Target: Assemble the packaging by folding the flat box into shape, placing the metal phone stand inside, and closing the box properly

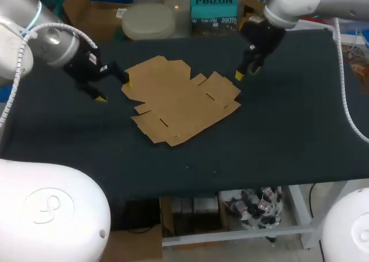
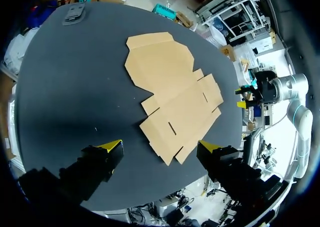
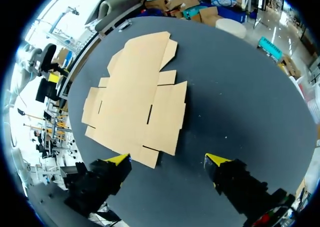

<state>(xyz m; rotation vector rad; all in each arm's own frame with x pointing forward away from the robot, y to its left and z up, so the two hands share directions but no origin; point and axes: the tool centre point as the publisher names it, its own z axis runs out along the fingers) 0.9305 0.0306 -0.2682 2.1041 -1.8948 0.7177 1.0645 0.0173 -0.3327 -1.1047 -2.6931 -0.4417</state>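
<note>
A: Where's the flat box (image 1: pixel 181 99)?
B: Mid-bench (image 1: pixel 288 129), unfolded, plain brown card, flaps and slits showing. Bare dark bench on every side.
A: Fingers?
B: Left gripper (image 1: pixel 115 92) spread wide at the box's left edge. Right gripper (image 1: pixel 246 73) spread by its far right flap. Both released.

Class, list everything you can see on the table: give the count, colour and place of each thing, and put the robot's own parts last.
flat cardboard box: one, brown, unfolded, at the table's middle
phone stand: one, grey, probably the metal stand, near the table's edge, well apart from the box
table: one, dark top
left tool: one, black with yellow tips, open, beside the box's left edge
right tool: one, black with yellow tips, open, by the box's right rear flap
</note>
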